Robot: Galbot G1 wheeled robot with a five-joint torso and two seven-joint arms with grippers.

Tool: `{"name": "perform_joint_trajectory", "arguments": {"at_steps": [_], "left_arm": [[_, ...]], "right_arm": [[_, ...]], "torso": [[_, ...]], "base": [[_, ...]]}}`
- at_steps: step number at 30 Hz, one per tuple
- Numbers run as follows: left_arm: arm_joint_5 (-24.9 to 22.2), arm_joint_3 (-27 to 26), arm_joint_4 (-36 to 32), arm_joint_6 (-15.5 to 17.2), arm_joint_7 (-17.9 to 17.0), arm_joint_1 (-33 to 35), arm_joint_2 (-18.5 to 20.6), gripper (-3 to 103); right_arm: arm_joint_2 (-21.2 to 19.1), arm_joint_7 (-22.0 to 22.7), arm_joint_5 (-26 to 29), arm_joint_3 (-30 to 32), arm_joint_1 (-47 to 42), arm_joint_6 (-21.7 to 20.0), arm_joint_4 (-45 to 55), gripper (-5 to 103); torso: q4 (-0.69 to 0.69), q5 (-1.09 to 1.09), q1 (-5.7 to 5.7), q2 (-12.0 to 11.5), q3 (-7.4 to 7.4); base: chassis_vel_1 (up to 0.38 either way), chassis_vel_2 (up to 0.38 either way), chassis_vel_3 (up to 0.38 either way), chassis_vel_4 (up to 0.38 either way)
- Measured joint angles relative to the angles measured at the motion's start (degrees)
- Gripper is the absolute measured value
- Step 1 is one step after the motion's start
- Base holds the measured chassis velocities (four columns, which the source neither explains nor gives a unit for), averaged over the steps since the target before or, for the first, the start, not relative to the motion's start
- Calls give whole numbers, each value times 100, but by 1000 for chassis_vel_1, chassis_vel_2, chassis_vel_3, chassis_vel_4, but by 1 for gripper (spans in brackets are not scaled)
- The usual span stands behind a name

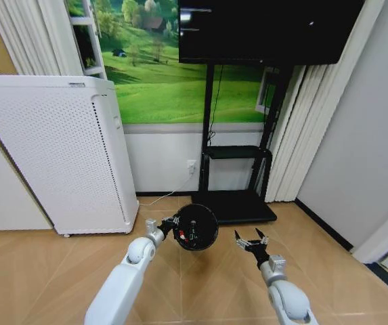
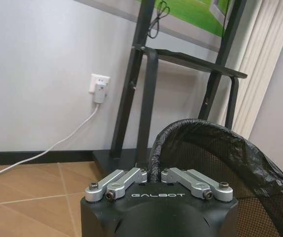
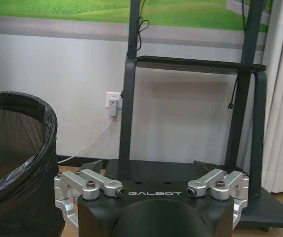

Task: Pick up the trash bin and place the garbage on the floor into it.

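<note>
black mesh and a dark plastic liner mark the trash bin, held clear of the floor by the left gripper, whose fingers are clamped on the near left part of its rim. the bin hangs low in the middle of the head view, just in front of the black tv stand, its mouth turned toward the camera. small red and pale bits show inside it, too small to tell apart. in the left wrist view the left gripper has its silver linkages drawn together around the rim of the bin, the liner folded over the edge.

the right gripper hovers just right of the bin, apart from it, its dark fingers spread and holding nothing. the right wrist view shows that gripper with its jaws wide, the bin beside it and the stand's shelf and base beyond.

a tall white perforated appliance stands far left on the herringbone wood. a white plug and cable sit in a wall socket behind the stand. a green meadow mural covers the wall above, with a dark screen mounted on the stand.
</note>
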Motion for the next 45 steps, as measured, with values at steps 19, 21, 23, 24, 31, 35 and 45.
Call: {"name": "perform_joint_trajectory", "arguments": {"at_steps": [19,21,23,24,31,35,45], "left_arm": [[11,-11,38,-15,28,-32,-55,7],[13,-12,38,-16,28,-36,-57,7],[15,-12,39,-16,28,-36,-58,7],[15,-13,38,-16,28,-33,-58,7],[16,-15,16,-16,18,-19,-46,7],[16,-15,16,-17,15,-20,-51,7],[34,-34,15,-24,12,9,-86,7]], "right_arm": [[6,-149,164,-4,26,211,-93,100],[1,-153,168,4,22,210,-92,100],[-1,-157,169,7,18,210,-92,100],[-5,-160,172,9,12,210,-92,100],[-4,-173,179,17,-8,215,-92,100],[2,-177,179,21,-30,225,-92,100],[10,-189,176,27,-41,310,-126,100]], "torso": [[-1,0,0,0,0],[0,0,1,0,0],[0,0,1,0,1],[-1,0,1,0,1],[-1,0,0,0,0],[-1,0,-1,0,0],[-1,0,-1,0,-1]], "base": [[35,40,-34,-40],[64,-27,-47,35],[73,-61,-54,62],[90,-86,-131,103],[146,-155,-164,149],[216,-217,-225,209],[181,-186,-171,178]]}}
